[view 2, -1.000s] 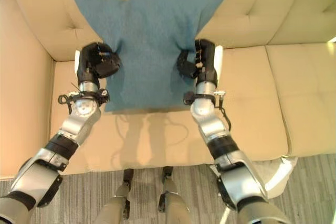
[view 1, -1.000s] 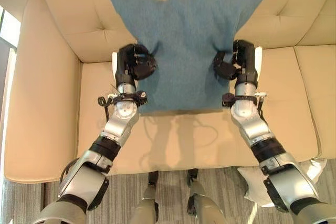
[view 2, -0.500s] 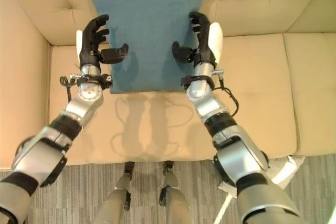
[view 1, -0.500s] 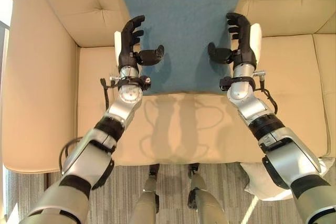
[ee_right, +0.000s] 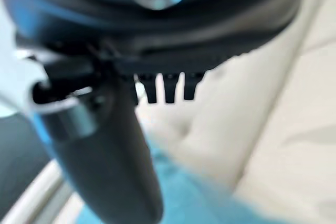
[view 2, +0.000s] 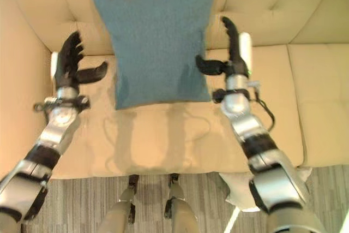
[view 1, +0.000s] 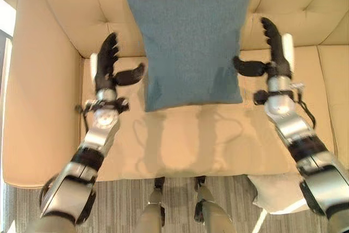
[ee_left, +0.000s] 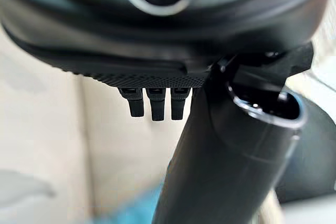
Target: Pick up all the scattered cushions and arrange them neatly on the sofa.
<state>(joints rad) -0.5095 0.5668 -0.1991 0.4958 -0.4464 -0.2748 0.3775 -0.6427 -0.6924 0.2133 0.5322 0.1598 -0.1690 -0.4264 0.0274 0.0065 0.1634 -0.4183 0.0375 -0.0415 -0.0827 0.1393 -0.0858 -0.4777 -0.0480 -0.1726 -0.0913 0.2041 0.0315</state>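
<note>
A blue cushion (view 1: 192,47) stands leaning against the backrest of the cream sofa (view 1: 180,135), its lower edge on the seat. My left hand (view 1: 107,65) hovers to the cushion's left, fingers straight and thumb pointing toward it, a small gap between. To the cushion's right, my right hand (view 1: 274,53) is open too, its thumb tip close to the cushion's edge. Neither hand holds anything. A white cushion (view 1: 278,192) lies on the floor at the sofa's front right, partly behind my right arm.
The sofa's left armrest (view 1: 38,96) rises beside my left arm. Bare seat stretches to the right of the blue cushion (view 2: 163,42). Grey striped carpet (view 1: 131,205) runs along the sofa's front.
Both hands let go of the blue cushion, opened and drew outward to either side. The cushion now stands alone against the backrest.
</note>
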